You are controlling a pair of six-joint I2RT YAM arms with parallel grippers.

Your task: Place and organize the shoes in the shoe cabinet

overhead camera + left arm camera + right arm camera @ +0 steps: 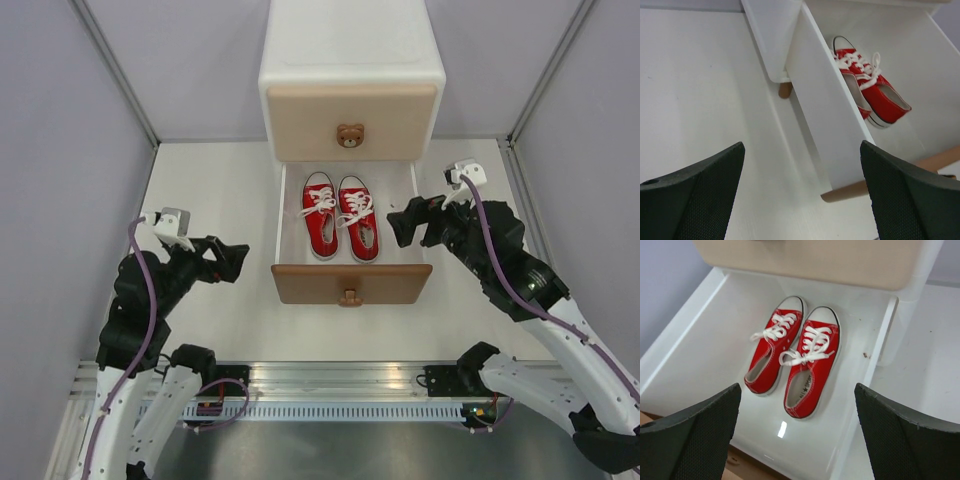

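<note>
Inside the pulled-out lower drawer (350, 283) of the shoe cabinet (350, 50), the 2 red sneakers (339, 215) lie side by side, toes toward the back; stowing this pair looks done; the right gripper (408, 222) and left gripper (232, 258) flank the drawer, both wide open and empty; next, probably, a square push on the brown front to shut it.
</note>
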